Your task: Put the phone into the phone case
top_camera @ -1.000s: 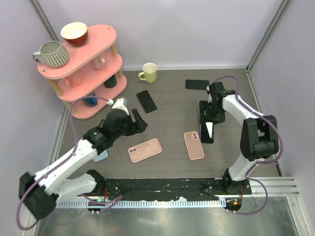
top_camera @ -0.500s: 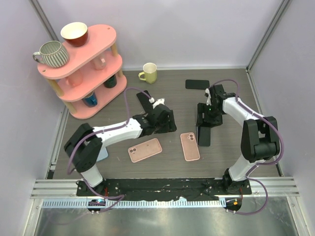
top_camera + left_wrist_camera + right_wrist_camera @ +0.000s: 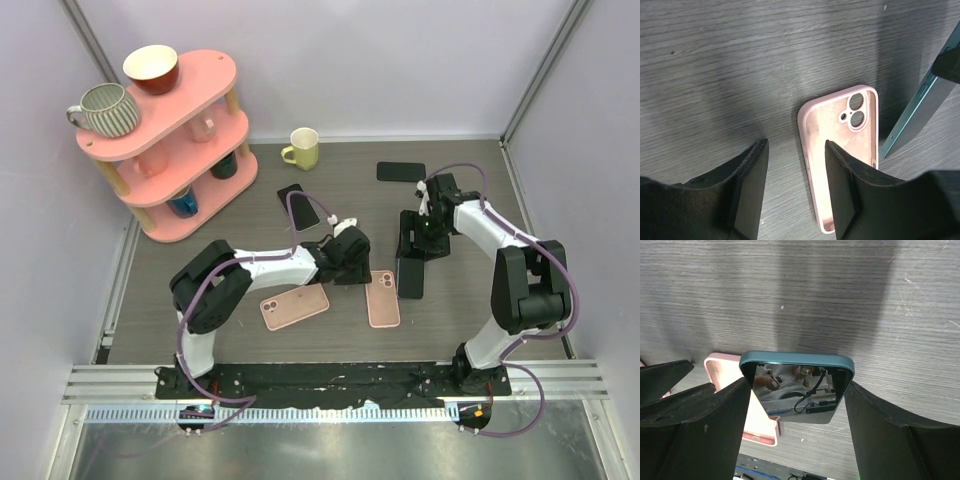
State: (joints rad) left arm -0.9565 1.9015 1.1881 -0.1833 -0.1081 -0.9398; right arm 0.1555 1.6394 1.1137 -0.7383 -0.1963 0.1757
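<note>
An empty pink phone case [image 3: 383,298] lies open side up at the table's middle; it also shows in the left wrist view [image 3: 840,155] and the right wrist view [image 3: 760,415]. My right gripper [image 3: 416,238] [image 3: 797,385] is shut on a dark phone with a teal rim [image 3: 409,277] [image 3: 796,390]. It holds the phone tilted just right of the case. The phone's edge shows in the left wrist view [image 3: 920,107]. My left gripper [image 3: 352,262] [image 3: 796,147] is open and low at the case's left edge, with its right finger [image 3: 842,190] over that edge.
A second pink phone-shaped item [image 3: 294,305] lies left of the case. Black phones [image 3: 296,200] lie at the back [image 3: 400,171] and behind my left arm. A yellow mug [image 3: 302,148] and a pink shelf with cups [image 3: 170,140] stand at the back left.
My left arm has swung from the left side across to the pink case. The case has slid slightly left. My right gripper has shifted the phone a little left and lower.
</note>
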